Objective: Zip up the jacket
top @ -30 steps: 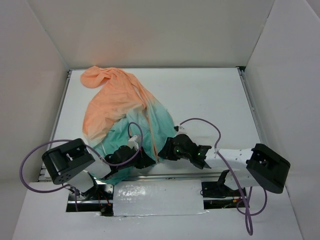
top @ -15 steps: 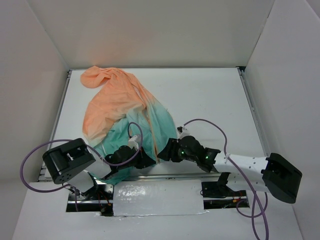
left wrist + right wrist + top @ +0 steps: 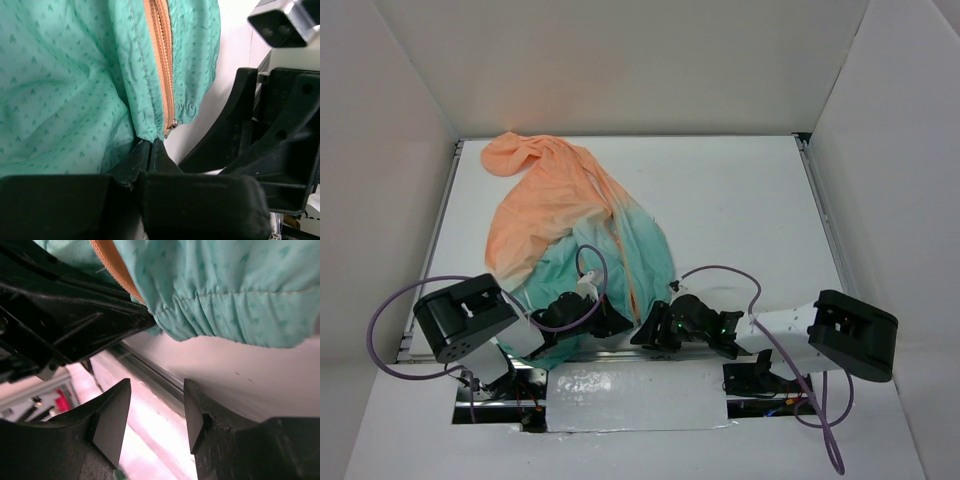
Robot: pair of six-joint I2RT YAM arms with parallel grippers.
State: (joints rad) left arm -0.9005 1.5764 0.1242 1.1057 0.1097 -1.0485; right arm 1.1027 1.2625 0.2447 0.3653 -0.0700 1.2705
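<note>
Jacket (image 3: 570,220) spread over left of table (image 3: 750,200), hood far, hem near. Slider (image 3: 171,125) down at hem, so zipping barely begun, probably; whole run still to do. Left gripper (image 3: 150,145) clamped on hem; right gripper (image 3: 152,410) parted, empty, just beside.

White table (image 3: 740,200) inside white walls (image 3: 620,60), silvery wrapped panel (image 3: 635,395) along its near edge.
</note>
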